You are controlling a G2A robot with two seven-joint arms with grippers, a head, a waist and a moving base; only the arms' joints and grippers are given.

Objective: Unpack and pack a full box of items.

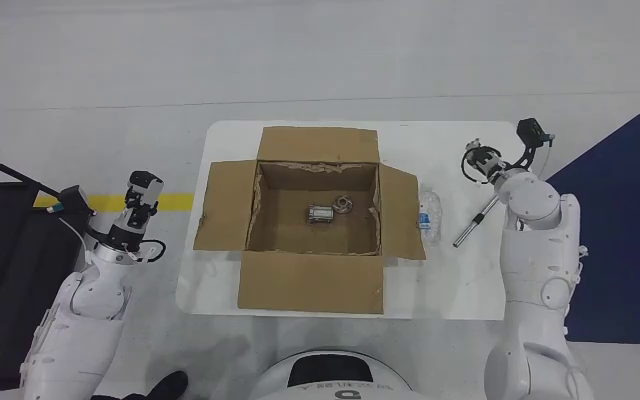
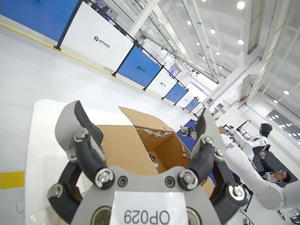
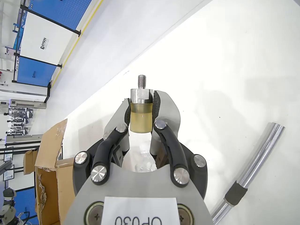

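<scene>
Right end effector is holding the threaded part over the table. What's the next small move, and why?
Probably move the right end effector over to the cardboard box and put the threaded part inside, then release. It is clamped above open tabletop, the tube and a plastic bottle lie outside the box, and small parts already sit inside.

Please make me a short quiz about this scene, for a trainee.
1. True or false: the left gripper is open and holds nothing.
2. What does the right gripper hold? A a spoon; B a yellowish cylinder with a threaded stud; C a cup.
3. Where does the metal rod lie, inside the box or on the table?
Key: 1 true; 2 B; 3 on the table, outside the box.
</scene>
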